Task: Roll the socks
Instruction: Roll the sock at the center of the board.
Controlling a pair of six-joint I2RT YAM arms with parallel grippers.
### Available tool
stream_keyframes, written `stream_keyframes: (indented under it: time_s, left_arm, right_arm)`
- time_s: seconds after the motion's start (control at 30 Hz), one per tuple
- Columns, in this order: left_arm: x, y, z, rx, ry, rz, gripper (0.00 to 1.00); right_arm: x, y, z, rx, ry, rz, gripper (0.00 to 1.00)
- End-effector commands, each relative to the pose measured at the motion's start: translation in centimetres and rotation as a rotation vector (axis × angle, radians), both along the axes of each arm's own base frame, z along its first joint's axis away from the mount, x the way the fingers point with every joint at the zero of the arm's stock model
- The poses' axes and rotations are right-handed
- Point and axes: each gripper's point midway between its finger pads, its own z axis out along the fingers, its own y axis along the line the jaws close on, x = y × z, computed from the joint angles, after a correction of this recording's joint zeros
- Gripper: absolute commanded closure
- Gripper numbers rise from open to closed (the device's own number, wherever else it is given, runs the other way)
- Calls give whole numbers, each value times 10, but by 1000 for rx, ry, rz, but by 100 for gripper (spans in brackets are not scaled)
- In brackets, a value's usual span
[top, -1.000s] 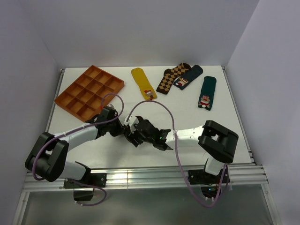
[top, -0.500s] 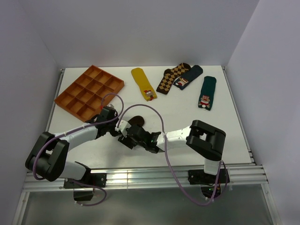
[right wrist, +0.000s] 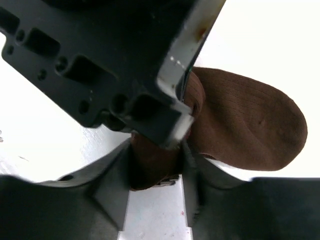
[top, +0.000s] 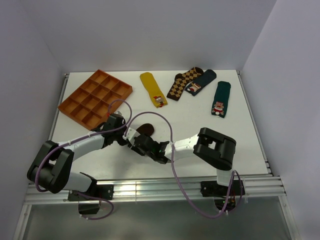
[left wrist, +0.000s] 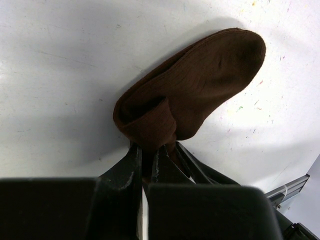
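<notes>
Left pincer (left wrist: 150,156) is clamped on the rolled end of the brown sock (left wrist: 205,82), toward the surface's (top: 200,116) near edge. The right pincer (right wrist: 156,172) straddles that roll, squeeze unclear. Probably soft, floppy, light: grip the roll, not the loose toe beyond.
</notes>
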Motion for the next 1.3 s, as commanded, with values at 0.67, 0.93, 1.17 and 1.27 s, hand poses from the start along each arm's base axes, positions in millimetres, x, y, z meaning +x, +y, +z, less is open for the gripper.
stream_keyframes:
  time_s: [0.67, 0.93, 1.17, 1.27]
  left_arm:
    - [48, 56, 58, 93, -97, 90, 61]
    - [60, 43, 24, 18, -23, 40, 62]
    - [71, 22, 13, 1, -45, -13, 63]
    - [72, 14, 10, -5, -53, -35, 63]
  right_arm:
    - [-14, -12, 0, -42, 15, 51, 100]
    - [-12, -10, 5, -54, -1, 69, 100]
    - [-12, -8, 9, -72, -12, 88, 100]
    - [-11, -7, 10, -77, -15, 91, 100]
